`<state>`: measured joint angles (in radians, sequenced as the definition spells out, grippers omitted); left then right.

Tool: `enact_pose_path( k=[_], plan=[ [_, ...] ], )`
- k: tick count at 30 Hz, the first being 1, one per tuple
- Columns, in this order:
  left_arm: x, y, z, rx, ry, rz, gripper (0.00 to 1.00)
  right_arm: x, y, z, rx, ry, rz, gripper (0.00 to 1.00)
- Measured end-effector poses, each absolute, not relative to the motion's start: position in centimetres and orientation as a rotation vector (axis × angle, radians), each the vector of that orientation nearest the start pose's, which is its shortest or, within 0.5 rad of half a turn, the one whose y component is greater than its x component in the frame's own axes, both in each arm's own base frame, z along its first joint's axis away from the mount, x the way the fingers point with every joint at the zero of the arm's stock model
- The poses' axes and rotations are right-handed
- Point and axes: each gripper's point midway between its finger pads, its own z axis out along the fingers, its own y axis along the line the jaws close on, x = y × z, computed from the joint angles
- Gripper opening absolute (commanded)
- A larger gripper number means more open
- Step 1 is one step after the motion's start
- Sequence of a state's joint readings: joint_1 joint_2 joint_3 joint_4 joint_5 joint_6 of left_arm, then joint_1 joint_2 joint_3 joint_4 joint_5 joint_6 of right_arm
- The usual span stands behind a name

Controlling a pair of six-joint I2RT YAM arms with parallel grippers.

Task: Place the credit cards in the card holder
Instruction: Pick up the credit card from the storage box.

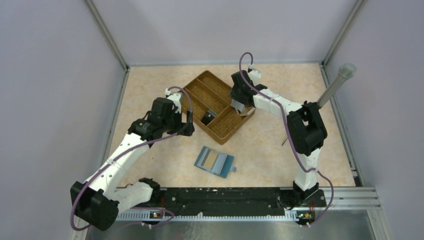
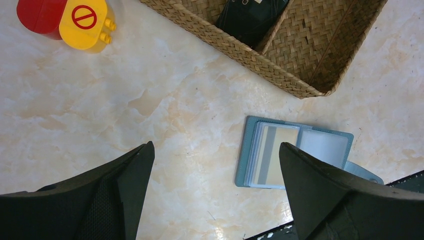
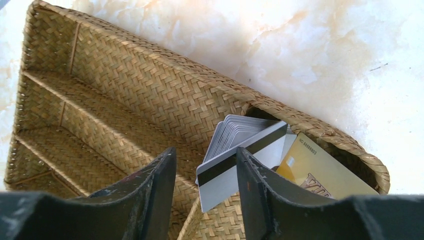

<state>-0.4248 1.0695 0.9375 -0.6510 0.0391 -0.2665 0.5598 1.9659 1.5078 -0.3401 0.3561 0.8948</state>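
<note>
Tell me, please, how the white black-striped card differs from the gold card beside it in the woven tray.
The white black-striped card shows no print and stands between the open fingers of the right gripper; the gold card bears printed lettering and lies outside them. The white card fronts a fan of pale cards; the gold card sits beside that fan. Both lean in one end compartment of the brown woven tray.

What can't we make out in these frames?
1) Card count: right wrist view, the credit cards overlap in a fan and the right pincer covers their lower part.
2) The dark item in the woven tray: left wrist view cuts it at the top edge; too small from above.
3) The card holder, lower corner: left wrist view, behind a finger of the left pincer.
</note>
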Motion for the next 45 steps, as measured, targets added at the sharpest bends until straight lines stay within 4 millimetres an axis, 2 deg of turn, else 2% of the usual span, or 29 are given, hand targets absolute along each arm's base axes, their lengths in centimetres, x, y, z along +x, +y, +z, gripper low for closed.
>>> enact_pose_path(
  k=[6, 13, 21, 25, 30, 39, 42, 45],
  plan=[
    [25.8, -13.7, 16.8, 0.212, 2.377, -0.387, 0.99, 46.3, 25.6, 11.9, 0.557, 2.231, 0.361, 0.3],
    [25.8, -13.8, 16.8, 0.214, 2.378, -0.39, 0.99, 46.6, 26.0, 12.4, 0.556, 2.216, 0.392, 0.13],
    [25.8, -13.8, 16.8, 0.216, 2.378, -0.39, 0.99, 46.1, 26.0, 12.6, 0.551, 2.223, 0.406, 0.04],
    [25.7, -13.9, 16.8, 0.224, 2.379, -0.401, 0.99, 44.5, 25.0, 13.4, 0.552, 2.23, 0.397, 0.0],
    [25.5, -14.2, 16.7, 0.236, 2.384, -0.418, 0.99, 42.0, 23.3, 14.2, 0.554, 2.238, 0.375, 0.0],
    [25.3, -14.4, 16.6, 0.246, 2.388, -0.436, 0.99, 39.4, 21.3, 15.1, 0.524, 2.253, 0.338, 0.0],
    [25.3, -14.4, 16.5, 0.245, 2.39, -0.436, 0.99, 37.9, 20.4, 16.2, 0.502, 2.238, 0.35, 0.0],
    [25.2, -14.6, 16.5, 0.248, 2.392, -0.449, 0.99, 35.9, 19.7, 18.3, 0.458, 2.207, 0.412, 0.0]
  ],
)
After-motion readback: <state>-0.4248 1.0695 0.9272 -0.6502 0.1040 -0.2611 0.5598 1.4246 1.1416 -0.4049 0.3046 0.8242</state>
